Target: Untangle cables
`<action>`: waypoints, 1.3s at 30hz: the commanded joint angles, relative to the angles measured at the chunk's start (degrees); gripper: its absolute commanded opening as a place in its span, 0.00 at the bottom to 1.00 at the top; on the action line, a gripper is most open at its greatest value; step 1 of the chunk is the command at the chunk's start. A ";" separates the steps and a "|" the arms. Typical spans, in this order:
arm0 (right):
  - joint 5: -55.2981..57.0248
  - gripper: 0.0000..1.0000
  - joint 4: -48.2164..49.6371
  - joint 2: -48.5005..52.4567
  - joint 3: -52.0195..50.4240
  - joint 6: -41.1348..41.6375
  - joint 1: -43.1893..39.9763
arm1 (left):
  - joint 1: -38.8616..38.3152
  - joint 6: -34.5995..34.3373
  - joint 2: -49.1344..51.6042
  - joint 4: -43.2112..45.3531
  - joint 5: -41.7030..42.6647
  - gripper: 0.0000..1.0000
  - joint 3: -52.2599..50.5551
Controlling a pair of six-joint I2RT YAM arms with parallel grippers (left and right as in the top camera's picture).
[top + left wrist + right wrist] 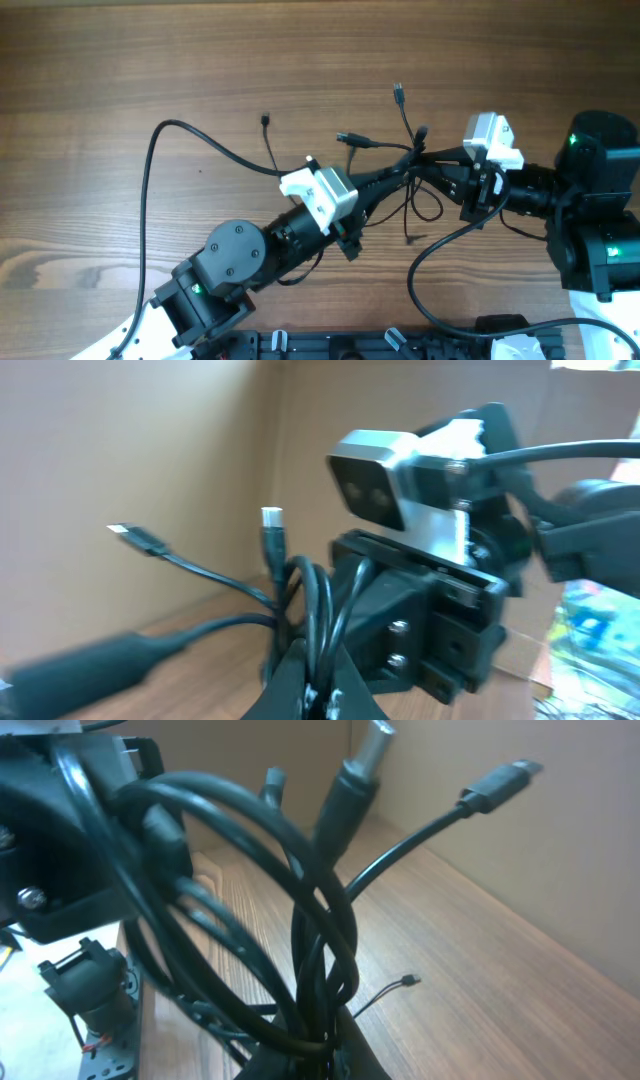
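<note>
Left gripper was clamped shut on the cables, which rose in loops from its fingertips. Right gripper was likewise closed on the same bunch, facing the left one nearly tip to tip. Both arms reached inward, high over the wooden table. Loose plug ends fanned out over the wood, and a plain tan wall stood beyond.

Robotics lab: wood-grain table, left arm, right arm.

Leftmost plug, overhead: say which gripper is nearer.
Left. The plug lies up-left of the left gripper, shut on the cables; the right gripper clamps them just beyond, farther right.
</note>
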 commanded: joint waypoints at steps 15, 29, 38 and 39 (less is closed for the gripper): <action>13.03 0.04 -9.07 -0.07 1.01 14.69 0.02 | -0.17 12.17 -0.11 -6.97 -10.73 1.00 1.11; 13.84 0.04 -19.52 1.25 1.01 8.68 0.04 | -0.15 26.23 6.10 -9.94 -3.19 1.00 1.11; 10.12 0.04 -21.97 1.25 1.01 4.61 0.04 | -0.15 26.27 8.17 -8.72 -6.43 0.75 1.11; 10.14 0.04 -21.92 1.25 1.01 4.59 0.04 | -0.15 26.27 8.46 -10.08 -6.40 0.72 1.09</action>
